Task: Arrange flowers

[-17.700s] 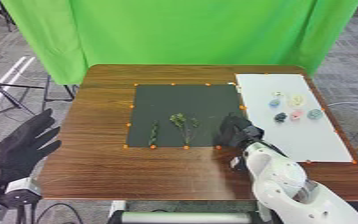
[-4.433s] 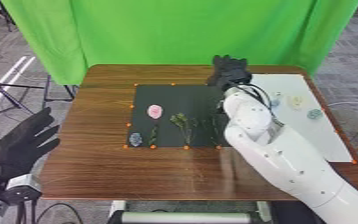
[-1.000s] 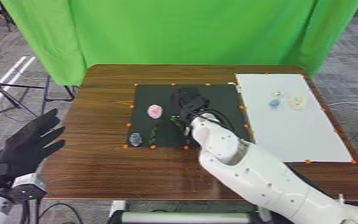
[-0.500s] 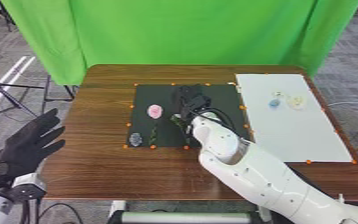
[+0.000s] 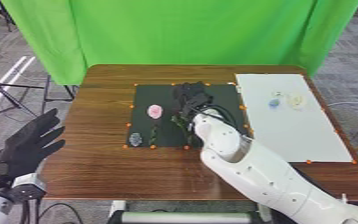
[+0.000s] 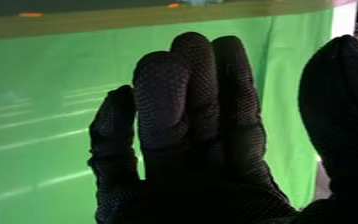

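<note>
Flowers [image 5: 155,108] on a black mat [image 5: 158,93], pink oval bloom [image 5: 155,113] by green stem [image 5: 154,134], blue-grey bloom [image 5: 135,139] (small, mottled), right hand [image 5: 190,95] with fingers straight, released, left hand [image 5: 23,145] likewise

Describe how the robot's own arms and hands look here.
The right arm is a smooth, rounded white shell with small dark dots and dark cables near its wrist. The left arm has white parts and dark cables too. The left hand and right hand wear black fabric gloves, the right's finely textured.
</note>
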Available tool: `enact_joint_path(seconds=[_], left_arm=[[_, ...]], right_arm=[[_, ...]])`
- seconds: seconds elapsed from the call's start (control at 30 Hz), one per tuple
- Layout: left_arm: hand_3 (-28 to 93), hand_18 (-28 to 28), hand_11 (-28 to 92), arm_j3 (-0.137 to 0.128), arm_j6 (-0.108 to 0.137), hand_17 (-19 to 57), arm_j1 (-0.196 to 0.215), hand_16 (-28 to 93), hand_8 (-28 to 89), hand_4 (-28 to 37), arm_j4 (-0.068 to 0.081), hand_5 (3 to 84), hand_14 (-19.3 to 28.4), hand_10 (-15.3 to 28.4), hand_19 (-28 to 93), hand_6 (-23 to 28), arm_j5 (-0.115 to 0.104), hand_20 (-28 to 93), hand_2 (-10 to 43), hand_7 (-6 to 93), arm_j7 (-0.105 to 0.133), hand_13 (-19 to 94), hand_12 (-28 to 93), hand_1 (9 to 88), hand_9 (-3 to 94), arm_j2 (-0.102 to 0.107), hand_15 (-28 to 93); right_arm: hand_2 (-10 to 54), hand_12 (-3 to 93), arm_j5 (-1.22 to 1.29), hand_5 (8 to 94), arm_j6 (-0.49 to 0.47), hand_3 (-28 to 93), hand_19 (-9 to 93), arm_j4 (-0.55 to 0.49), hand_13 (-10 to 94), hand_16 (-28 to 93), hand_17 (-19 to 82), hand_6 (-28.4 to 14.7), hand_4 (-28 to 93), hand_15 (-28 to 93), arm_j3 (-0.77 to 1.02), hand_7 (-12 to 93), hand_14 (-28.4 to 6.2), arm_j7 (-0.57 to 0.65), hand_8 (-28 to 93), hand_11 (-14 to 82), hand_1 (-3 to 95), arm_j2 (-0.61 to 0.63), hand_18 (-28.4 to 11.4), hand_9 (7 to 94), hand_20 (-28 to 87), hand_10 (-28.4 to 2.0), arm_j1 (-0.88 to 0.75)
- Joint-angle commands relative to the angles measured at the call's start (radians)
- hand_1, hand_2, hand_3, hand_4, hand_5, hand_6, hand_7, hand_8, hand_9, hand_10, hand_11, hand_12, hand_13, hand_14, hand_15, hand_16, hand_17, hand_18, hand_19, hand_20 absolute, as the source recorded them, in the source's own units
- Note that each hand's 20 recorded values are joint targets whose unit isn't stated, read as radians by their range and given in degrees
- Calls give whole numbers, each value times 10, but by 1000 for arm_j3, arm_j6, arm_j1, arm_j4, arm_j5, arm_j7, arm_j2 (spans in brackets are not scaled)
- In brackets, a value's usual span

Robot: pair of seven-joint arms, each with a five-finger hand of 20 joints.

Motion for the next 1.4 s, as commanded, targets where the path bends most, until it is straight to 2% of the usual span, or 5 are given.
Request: enact_joint_path(seconds=[0.03, 0.5, 0.87, 1.17, 1.4], left_arm=[[693, 190, 112, -7, 4, -131, 22, 81, -93, -282, -10, 217, 118, 93, 362, 11, 0, 94, -10, 178, 5, 125, 202, 243, 174, -17, 139], [694, 190, 113, -20, 16, -131, 47, 81, -93, -282, -21, 217, 118, 93, 363, 11, 1, 94, -10, 178, 18, 125, 201, 244, 174, -36, 139], [693, 189, 113, -17, 11, -131, 38, 80, -93, -283, -18, 217, 118, 92, 363, 11, 0, 94, -9, 179, 16, 125, 200, 244, 174, -32, 140], [691, 190, 114, -7, 42, -131, 46, 80, -93, -282, -22, 217, 118, 92, 363, 11, -2, 94, -8, 179, 36, 125, 201, 244, 174, -24, 141], [693, 192, 120, -10, 33, -129, 42, 78, -95, -282, -19, 222, 119, 93, 367, 12, -1, 94, -6, 184, 35, 134, 199, 246, 181, -24, 149]], right_arm=[[-68, 304, 13, 526, -12, 835, 753, -53, 580, 269, 177, -11, -282, 684, 111, 282, -85, 105, -146, 423, 240, 71, -214, 559, 549, -123, -6], [-41, 277, 132, 240, -227, 871, 566, 39, 182, 219, 12, -78, -230, 253, 315, 176, -174, 344, -80, 116, 269, 293, -213, 208, 330, -196, -63], [-86, 256, 152, 252, -253, 873, 574, 29, 310, 210, 33, -84, -250, 247, 364, 180, -159, 317, -81, 145, 287, 321, -217, 270, 300, -179, -133], [-95, 261, 74, 336, -122, 884, 695, 31, 487, 173, 110, -52, -282, 475, 334, 296, -76, 233, -134, 358, 308, 337, -198, 392, 383, -142, -167], [-95, 258, 50, 438, -67, 879, 728, 63, 601, 199, 155, -9, -282, 517, 310, 382, -46, 193, -177, 441, 352, 332, -197, 523, 431, -97, -165]])
